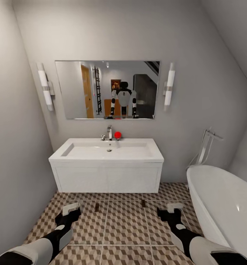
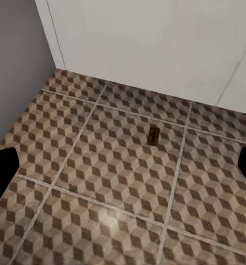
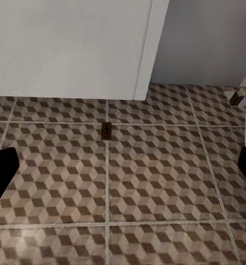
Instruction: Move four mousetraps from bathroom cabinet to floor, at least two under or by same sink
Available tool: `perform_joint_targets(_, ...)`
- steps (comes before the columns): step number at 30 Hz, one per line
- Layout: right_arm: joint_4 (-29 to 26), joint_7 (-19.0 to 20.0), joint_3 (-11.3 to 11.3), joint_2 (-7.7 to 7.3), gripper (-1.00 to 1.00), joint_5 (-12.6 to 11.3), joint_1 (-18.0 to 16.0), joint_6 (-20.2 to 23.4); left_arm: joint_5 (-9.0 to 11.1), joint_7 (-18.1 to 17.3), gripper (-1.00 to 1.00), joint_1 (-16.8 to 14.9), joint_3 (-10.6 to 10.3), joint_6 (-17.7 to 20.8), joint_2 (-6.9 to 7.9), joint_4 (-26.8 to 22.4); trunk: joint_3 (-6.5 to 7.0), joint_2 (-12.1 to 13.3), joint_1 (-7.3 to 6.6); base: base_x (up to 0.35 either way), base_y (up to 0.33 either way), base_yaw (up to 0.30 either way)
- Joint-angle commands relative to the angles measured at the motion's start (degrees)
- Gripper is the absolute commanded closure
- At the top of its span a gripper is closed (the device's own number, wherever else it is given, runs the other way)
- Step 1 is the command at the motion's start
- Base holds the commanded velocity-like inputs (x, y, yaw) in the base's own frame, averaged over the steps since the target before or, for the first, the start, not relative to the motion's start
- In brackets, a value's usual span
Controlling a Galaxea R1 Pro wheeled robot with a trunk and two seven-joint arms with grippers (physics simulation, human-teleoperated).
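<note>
matt tiled bathroom floor (image 1: 119,221) with pale grout, faintly sheened; smooth white vanity (image 1: 107,178), glossy white bathtub (image 1: 226,206), shiny chrome tap (image 1: 109,132), reflective glass mirror (image 1: 107,89), matt grey walls (image 1: 197,92)

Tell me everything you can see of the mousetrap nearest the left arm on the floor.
The mousetrap is a small flat tan-brown rectangle with a darker part on it, details too small to make out. It lies flat on the cube-patterned bathroom floor, just in front of the white vanity, beside a pale grout line. The left wrist view shows it lying alone; nothing touches it but the tiles.
</note>
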Motion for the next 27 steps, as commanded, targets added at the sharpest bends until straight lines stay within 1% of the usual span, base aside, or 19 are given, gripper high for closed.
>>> perform_joint_targets(1,0.8,-0.3,0.1,-0.02,-1.0,0.3,0.0,-0.2,0.3,0.1,-1.0,0.0,-0.5,-0.1,0.0,0.9,0.09,0.3,-0.21,0.0,0.0,0.0)
perform_joint_targets(5,3.1,-0.3,0.1,-0.16,-1.0,0.3,0.1,-0.3,0.4,-0.7,-1.0,0.2,-0.5,-0.1,0.02,4.0,0.81,1.9,-1.09,0.0,0.0,0.0)
perform_joint_targets(9,4.2,-0.3,0.1,-0.29,-1.0,0.2,0.3,-0.3,0.4,-1.9,-1.0,0.7,-0.5,0.0,0.11,5.6,1.53,3.5,-1.97,0.0,0.0,0.0)
perform_joint_targets(12,4.6,-0.3,0.1,-0.34,-1.0,0.2,1.5,-0.3,0.4,-2.7,-1.0,1.6,-0.4,0.1,0.11,6.2,2.07,4.8,-2.63,0.0,0.0,0.0)
perform_joint_targets(19,4.8,-0.3,0.1,-0.37,-1.0,0.2,5.1,-0.7,0.4,-3.4,-1.0,3.7,-0.4,0.3,0.04,6.5,3.32,7.6,-4.16,0.0,0.0,0.0)
perform_joint_targets(21,4.9,-0.3,0.1,-0.38,-1.0,0.2,6.1,-0.7,0.4,-3.5,-1.0,4.5,-0.4,0.3,0.04,6.6,3.68,8.4,-4.6,0.0,0.0,0.0)
perform_joint_targets(23,4.9,-0.3,0.1,-0.38,-1.0,0.2,7.7,-0.8,0.4,-3.7,-1.0,6.0,-0.3,0.3,0.08,6.6,4.04,9.2,-5.04,0.0,0.0,0.0)
perform_joint_targets(24,4.9,-0.3,0.1,-0.4,-1.0,0.1,9.4,-1.0,0.4,-3.8,-1.0,8.1,-0.3,0.2,0.34,6.6,4.22,9.6,-5.26,0.0,0.0,0.0)
perform_joint_targets(27,4.9,-0.3,0.1,-0.4,-1.0,0.1,10.8,-1.8,0.4,-3.8,-1.0,9.8,-0.3,0.1,0.52,6.6,4.76,10.8,-5.92,0.0,0.0,0.0)
